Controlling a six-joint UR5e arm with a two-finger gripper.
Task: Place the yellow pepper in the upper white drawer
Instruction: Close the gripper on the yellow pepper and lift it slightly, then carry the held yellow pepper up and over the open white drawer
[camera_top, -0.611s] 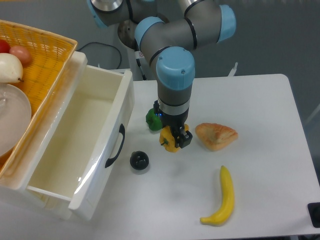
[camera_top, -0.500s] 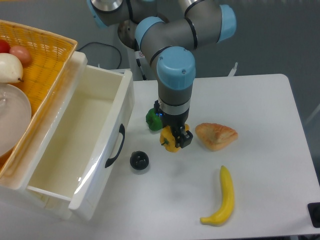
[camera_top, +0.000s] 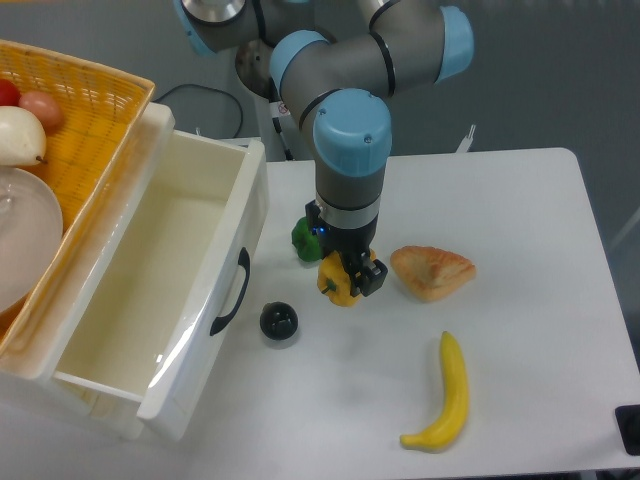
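Note:
The yellow pepper is held between the fingers of my gripper at the middle of the table, above the tabletop; I cannot tell how far. The gripper points straight down and is shut on the pepper. The upper white drawer stands pulled open to the left, empty inside, with its curved black handle facing the pepper.
A green pepper sits just behind the gripper. A small black round object lies near the drawer handle. A bread piece lies to the right and a banana at the front. A yellow woven basket with food and a plate sits at the far left.
The gripper with the yellow pepper has hardly moved. Nothing else has moved.

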